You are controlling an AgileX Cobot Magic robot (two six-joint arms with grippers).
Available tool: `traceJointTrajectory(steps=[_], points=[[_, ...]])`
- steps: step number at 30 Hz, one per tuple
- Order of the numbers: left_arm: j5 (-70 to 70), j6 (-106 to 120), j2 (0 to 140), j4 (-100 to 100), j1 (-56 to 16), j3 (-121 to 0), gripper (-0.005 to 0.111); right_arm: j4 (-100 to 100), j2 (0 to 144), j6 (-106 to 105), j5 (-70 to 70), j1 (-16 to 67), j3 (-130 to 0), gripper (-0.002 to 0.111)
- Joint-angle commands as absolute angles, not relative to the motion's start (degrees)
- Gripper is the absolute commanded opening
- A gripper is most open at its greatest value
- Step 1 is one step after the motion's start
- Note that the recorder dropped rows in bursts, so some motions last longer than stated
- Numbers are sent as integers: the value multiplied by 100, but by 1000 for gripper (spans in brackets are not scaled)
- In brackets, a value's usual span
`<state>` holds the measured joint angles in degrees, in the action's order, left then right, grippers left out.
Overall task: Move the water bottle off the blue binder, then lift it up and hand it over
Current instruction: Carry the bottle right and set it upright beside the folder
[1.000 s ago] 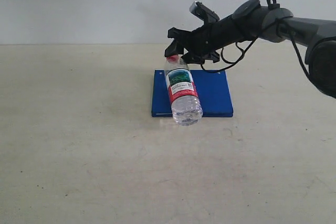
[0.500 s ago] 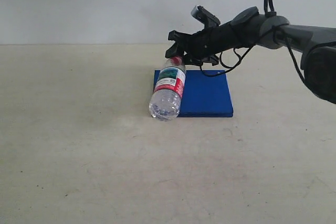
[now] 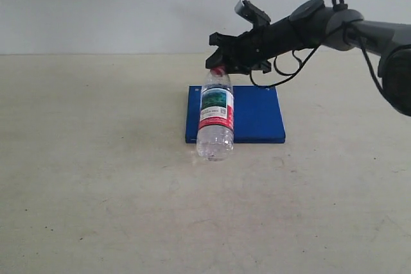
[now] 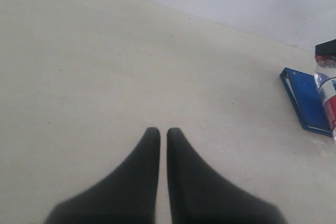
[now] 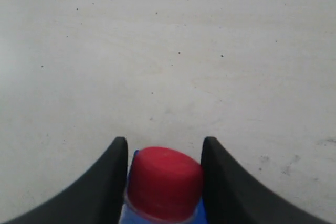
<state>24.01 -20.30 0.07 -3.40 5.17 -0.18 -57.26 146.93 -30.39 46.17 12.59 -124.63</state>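
Tabletop beige, matte, lightly speckled; pale grey wall behind. Left gripper shows only in its own wrist view: black tapered fingers pressed together, holding nothing, well apart from the task items. Water bottle is held tilted by its cap over the left part of the blue binder, with its clear ribbed base overhanging the near edge and a red, white and green label round its middle. Binder flat, rectangular, solid blue, resting on the table. Right gripper reaches in from the right at the bottle's far end; a loose black cable hangs under the arm. Right wrist view alone shows the grip — both fingers flush against the red cap, clamped on it.
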Motion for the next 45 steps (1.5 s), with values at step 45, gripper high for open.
traceJointTrajectory(steps=[45], points=[[2359,-2008,0,-366,486,0,5,-4592,12848,-6073,6550,-912,-12467,37]])
